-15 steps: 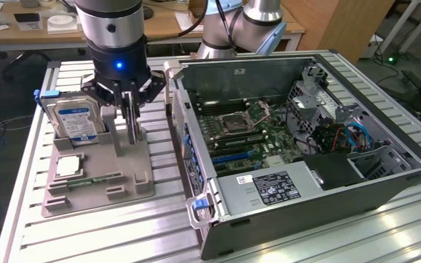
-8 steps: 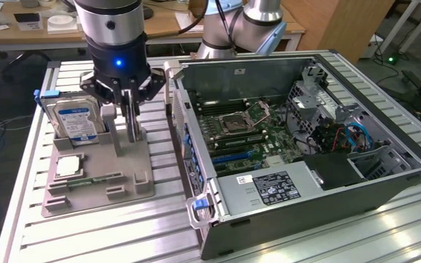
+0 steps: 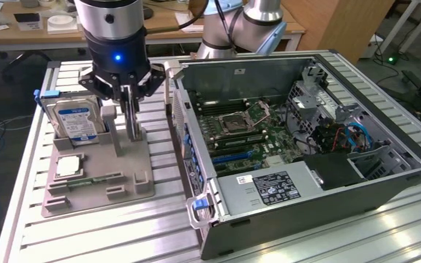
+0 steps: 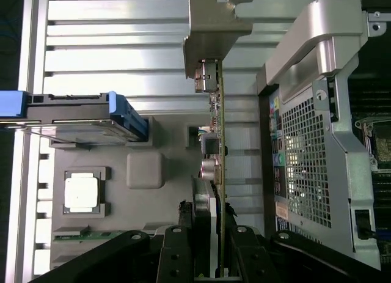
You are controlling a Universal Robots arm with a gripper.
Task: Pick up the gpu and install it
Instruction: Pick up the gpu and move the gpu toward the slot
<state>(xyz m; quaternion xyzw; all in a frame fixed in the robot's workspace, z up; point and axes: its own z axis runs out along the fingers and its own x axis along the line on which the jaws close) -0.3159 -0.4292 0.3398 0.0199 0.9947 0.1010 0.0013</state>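
Hand (image 4: pixel 217 234) on gpu (image 4: pixel 216 127) edge, case (image 4: pixel 311 130) alongside.

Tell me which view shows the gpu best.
Wrist view: the gpu runs edge-on along most of its length, metal bracket and components visible. In the exterior view it is a thin upright sliver at the tool.

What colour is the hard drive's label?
The label is blue and white, clearest in the exterior view.

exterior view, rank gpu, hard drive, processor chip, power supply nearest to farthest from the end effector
1. gpu, in the end effector's grip
2. hard drive, exterior view's left
3. processor chip, flat on holder
4. power supply, in the case
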